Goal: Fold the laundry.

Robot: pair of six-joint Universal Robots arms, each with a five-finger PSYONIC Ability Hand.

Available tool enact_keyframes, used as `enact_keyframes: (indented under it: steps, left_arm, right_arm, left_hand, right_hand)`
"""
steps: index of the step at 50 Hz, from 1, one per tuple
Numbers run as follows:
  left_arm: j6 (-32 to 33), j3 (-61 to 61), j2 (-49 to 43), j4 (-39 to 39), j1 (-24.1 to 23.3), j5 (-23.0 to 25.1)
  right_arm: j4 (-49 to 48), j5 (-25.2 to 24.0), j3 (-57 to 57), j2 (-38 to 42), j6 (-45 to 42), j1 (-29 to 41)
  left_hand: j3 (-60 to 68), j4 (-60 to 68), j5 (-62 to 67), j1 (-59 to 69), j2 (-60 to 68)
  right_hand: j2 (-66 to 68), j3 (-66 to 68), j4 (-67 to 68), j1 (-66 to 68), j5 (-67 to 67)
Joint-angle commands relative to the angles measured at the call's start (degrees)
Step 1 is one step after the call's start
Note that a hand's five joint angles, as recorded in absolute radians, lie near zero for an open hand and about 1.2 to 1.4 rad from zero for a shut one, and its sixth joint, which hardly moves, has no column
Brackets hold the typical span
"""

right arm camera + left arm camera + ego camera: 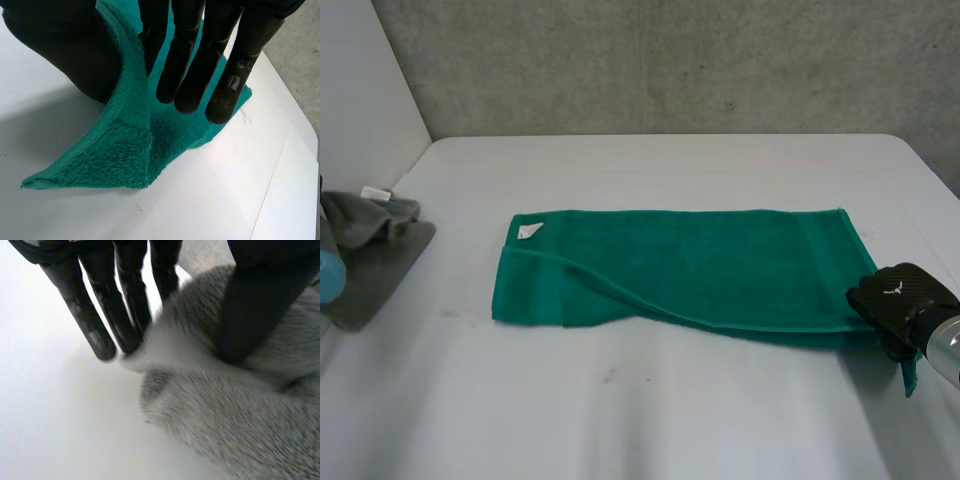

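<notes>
A green towel [680, 265] lies folded in a long band across the middle of the white table [650, 420]. A white label [529, 231] shows at its far left corner. My right hand [900, 295] is at the towel's near right corner. In the right wrist view the right hand [185, 55] pinches the towel's [125, 160] edge between thumb and straight fingers, lifting that corner off the table. My left hand [85, 315] has straight fingers beside a grey cloth [225, 425], and it holds that cloth between thumb and fingers above the table.
The grey cloth [375, 245] is bunched at the table's left edge, with the left arm [325, 275] beside it. A concrete wall stands behind the table. Bare white table surface lies in front of the towel.
</notes>
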Motion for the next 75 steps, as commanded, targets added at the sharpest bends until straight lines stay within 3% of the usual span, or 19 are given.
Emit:
enact_keyframes:
  steps: [1,9,13,18,26,30,44,48,50,53,60,64,75]
  left_arm:
    - [1.2,-1.7,-0.5,-0.2,-2.5,-0.1]
    - [0.0,-4.5,3.7,-0.3,-8.6,1.3]
    - [-2.0,-8.1,7.5,-0.3,-12.2,5.8]
    - [-3.7,-12.5,11.4,-1.7,-20.0,11.0]
    - [-7.0,-13.1,10.4,-5.3,-29.7,11.9]
    - [-8.0,-11.6,5.3,-5.4,-31.6,11.8]
    - [-8.0,-0.9,-8.3,-9.0,-31.9,11.5]
    - [-8.0,1.0,-10.5,-9.3,-31.3,10.9]
    - [-8.0,1.3,-10.7,-9.3,-31.1,10.0]
    - [-7.9,1.6,-10.8,-9.0,-31.2,8.1]
    - [-7.7,0.4,-9.5,-9.7,-31.7,5.1]
    - [-7.8,-4.1,-1.4,-10.5,-31.4,4.9]
    - [-7.9,-18.6,27.0,-15.6,-31.4,5.3]
  right_arm:
    - [0.0,-0.1,0.0,0.0,0.3,0.1]
    - [-0.2,-0.2,-0.3,-0.2,2.2,0.0]
    - [-0.2,-0.4,-0.3,-0.2,2.3,0.0]
    - [-0.2,-1.1,-0.2,-0.2,2.4,0.0]
    - [-0.2,-1.1,-0.2,-0.2,2.4,0.0]
    - [-0.2,-1.2,-0.2,-0.2,2.4,0.0]
    - [-0.2,-1.4,-0.2,-0.3,2.4,-0.3]
    - [-0.1,-2.1,-0.2,-0.3,2.4,-0.4]
    - [-0.2,-2.3,-0.2,-0.2,2.4,-0.6]
    - [-0.1,-2.4,-0.3,-0.3,2.4,-1.5]
    - [0.5,-2.4,-1.5,-0.3,2.4,-1.9]
    - [2.1,-2.1,-3.9,-1.1,2.5,-2.0]
    - [19.2,-2.4,-17.2,-14.0,1.1,-2.1]
  left_hand:
    - [-36.7,-36.4,-36.5,-33.8,-35.2]
    - [-36.7,-36.4,-36.5,-33.8,-35.2]
    - [-36.7,-36.4,-36.5,-33.8,-35.2]
    - [-36.0,-35.6,-35.8,-33.1,-34.5]
    - [-34.3,-34.0,-34.1,-31.4,-32.8]
    - [-32.3,-32.0,-32.1,-29.4,-30.8]
    - [-21.0,-20.7,-20.8,-18.2,-19.5]
    - [-4.2,-3.9,-4.0,-1.4,-2.7]
    - [14.9,15.2,15.1,17.8,16.4]
    - [33.3,33.6,33.5,36.1,34.8]
    - [33.3,33.6,33.5,36.2,34.8]
    - [33.3,33.6,33.5,36.2,34.8]
    - [33.3,33.6,33.5,36.2,34.8]
  right_hand:
    - [12.5,12.4,12.0,23.3,12.8]
    - [12.5,12.4,12.0,23.3,12.8]
    - [12.5,12.4,12.0,23.3,12.8]
    - [12.5,12.4,12.0,23.3,12.8]
    - [12.5,12.4,12.0,23.3,12.8]
    - [12.5,12.4,12.0,23.3,12.8]
    - [12.5,12.4,12.0,23.3,12.8]
    - [12.5,12.4,12.0,23.3,12.8]
    - [12.5,12.4,12.0,23.3,12.8]
    - [12.5,12.4,12.0,23.3,12.8]
    - [12.5,12.4,12.0,23.3,12.8]
    - [12.5,12.4,12.0,23.3,12.8]
    - [12.5,12.4,12.0,23.3,12.8]
